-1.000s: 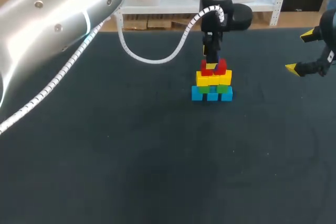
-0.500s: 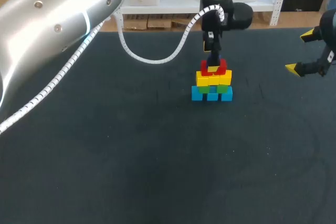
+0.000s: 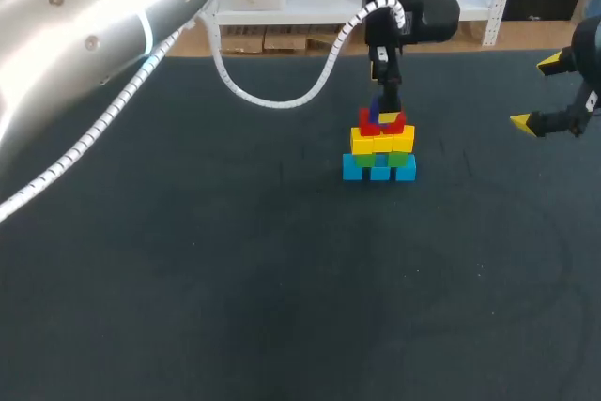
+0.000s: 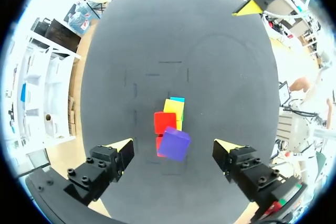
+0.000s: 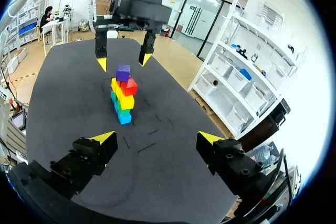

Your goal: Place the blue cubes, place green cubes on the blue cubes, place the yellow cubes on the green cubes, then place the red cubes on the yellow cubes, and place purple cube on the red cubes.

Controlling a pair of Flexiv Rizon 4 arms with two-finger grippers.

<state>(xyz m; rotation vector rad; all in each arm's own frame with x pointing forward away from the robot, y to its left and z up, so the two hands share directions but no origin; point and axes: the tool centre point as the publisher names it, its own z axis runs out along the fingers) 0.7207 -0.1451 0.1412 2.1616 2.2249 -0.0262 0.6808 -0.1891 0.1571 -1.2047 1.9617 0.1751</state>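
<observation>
**Purple cube sits atop the stack, left gripper open around it**

The stack stands on the dark table (image 3: pixel 235 279) at about 1 o'clock from the table's middle in the head view. At the bottom is a row of blue cubes (image 3: pixel 378 169), three of which show from that side. The green cubes (image 3: pixel 366 160) lie on them, mostly hidden between the layers. The yellow cubes (image 3: pixel 381 141) rest on the green ones, and the red cubes (image 3: pixel 394 123) rest on the yellow. The purple cube (image 5: pixel 123 72) crowns the pile, resting on the red cubes. In the left wrist view it looks turned a little out of line with the rows beneath.

The left arm comes in from 10 o'clock and reaches past the middle, so the left gripper (image 5: pixel 122 62) hangs directly over the stack, pointing down. It is released: the two yellow-tipped fingers stand spread, one on each side of the purple cube and clear of it. A gap shows on both sides in the right wrist view, and the left wrist view shows the cube between the fingers with neither tip touching it.

The right gripper (image 5: pixel 157 139) is near the table's edge at about 3 o'clock from the stack and well apart from it. Its fingers are spread wide and nothing is between them.
</observation>
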